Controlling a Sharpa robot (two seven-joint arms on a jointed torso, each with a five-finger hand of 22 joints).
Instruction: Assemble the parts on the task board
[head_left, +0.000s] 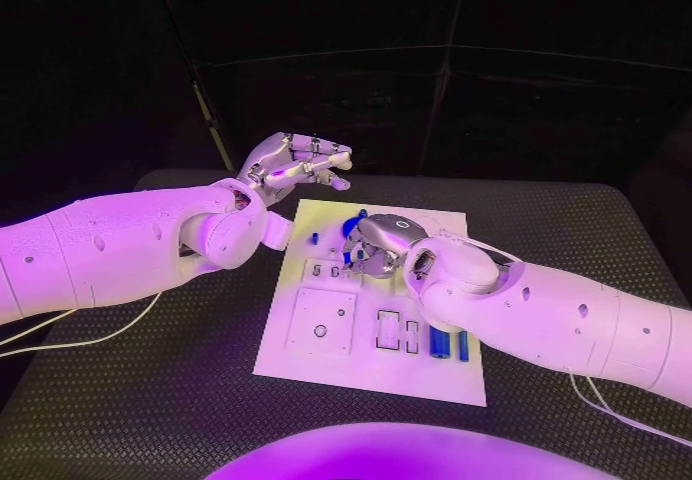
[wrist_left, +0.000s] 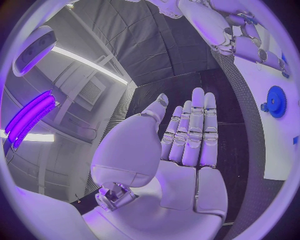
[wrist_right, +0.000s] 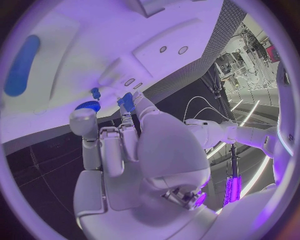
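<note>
The white task board (head_left: 325, 365) lies in the middle of the table. My right hand (head_left: 378, 243) reaches down over its far middle. In the right wrist view this hand (wrist_right: 125, 150) pinches a small blue part (wrist_right: 127, 102) between thumb and a finger, just above the board. A blue gear (wrist_right: 87, 106) and a small blue peg (wrist_right: 95, 93) sit close to those fingertips. The gear (wrist_left: 275, 101) also lies on the board in the left wrist view. My left hand (head_left: 296, 160) hovers above the board's far left corner, fingers straight and holding nothing (wrist_left: 187, 135).
Two long blue parts (head_left: 440, 343) lie side by side near the board's near right edge; one of them (wrist_right: 22, 65) appears in the right wrist view. A small blue piece (head_left: 316, 238) stands left of my right hand. White cables (head_left: 87, 335) trail over the black table.
</note>
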